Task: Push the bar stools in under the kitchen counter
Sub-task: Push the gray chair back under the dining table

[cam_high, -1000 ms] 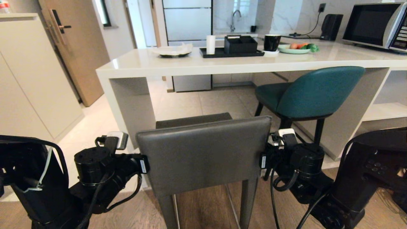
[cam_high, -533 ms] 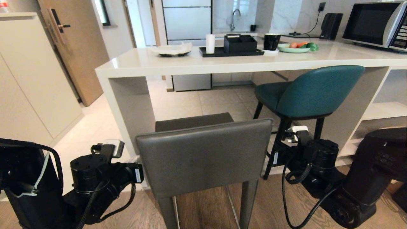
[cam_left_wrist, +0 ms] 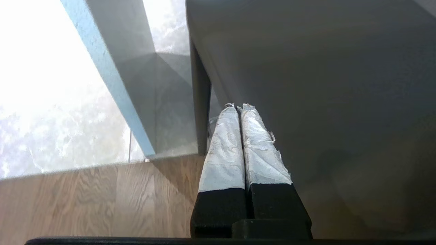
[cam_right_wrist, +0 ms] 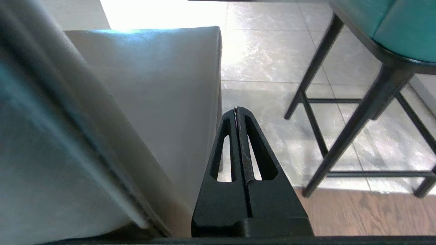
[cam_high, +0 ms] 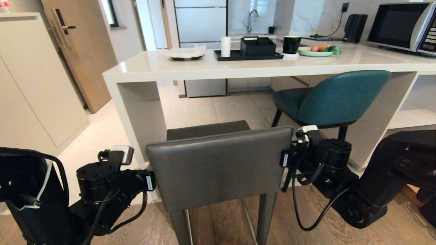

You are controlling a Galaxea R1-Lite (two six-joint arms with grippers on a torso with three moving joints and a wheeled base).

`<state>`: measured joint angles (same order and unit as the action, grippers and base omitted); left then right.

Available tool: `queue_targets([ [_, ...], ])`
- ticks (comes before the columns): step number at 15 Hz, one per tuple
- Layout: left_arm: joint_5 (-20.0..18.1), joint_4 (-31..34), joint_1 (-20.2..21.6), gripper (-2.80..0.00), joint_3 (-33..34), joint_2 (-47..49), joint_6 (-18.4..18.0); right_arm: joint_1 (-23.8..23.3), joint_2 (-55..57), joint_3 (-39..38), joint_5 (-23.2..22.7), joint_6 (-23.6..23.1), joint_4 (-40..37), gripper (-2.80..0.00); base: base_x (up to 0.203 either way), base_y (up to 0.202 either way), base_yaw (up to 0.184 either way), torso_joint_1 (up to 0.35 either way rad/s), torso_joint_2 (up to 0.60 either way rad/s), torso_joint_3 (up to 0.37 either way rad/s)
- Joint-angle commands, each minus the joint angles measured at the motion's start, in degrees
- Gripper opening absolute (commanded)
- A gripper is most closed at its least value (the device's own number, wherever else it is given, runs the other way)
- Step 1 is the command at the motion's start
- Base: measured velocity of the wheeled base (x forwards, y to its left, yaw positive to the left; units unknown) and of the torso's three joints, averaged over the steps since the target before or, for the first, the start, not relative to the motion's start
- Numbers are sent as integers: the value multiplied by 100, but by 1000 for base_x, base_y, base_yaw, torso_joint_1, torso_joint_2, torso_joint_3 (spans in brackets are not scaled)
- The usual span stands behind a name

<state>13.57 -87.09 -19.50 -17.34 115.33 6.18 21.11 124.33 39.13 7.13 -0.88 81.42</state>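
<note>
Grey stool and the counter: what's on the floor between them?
Nothing. In the head view only bare pale floor tiles lie between the grey stool and the counter.

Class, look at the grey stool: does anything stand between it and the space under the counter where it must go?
Nothing visible does. The floor between the grey stool and the opening under the kitchen counter shows only bare tile. The teal stool stands off to the right, outside that path.
</note>
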Motion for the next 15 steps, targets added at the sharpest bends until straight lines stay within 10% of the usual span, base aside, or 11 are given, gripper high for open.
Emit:
queue_targets([
  [1,6,-57,6,-280,-212,112,1,153,99,115,-9,0,41,-280,0,0,0,0,0,0],
  [15,-4,-57,-62,-280,-639,517,-188,806,126,-188,8,61,151,-280,0,0,0,0,0,0],
])
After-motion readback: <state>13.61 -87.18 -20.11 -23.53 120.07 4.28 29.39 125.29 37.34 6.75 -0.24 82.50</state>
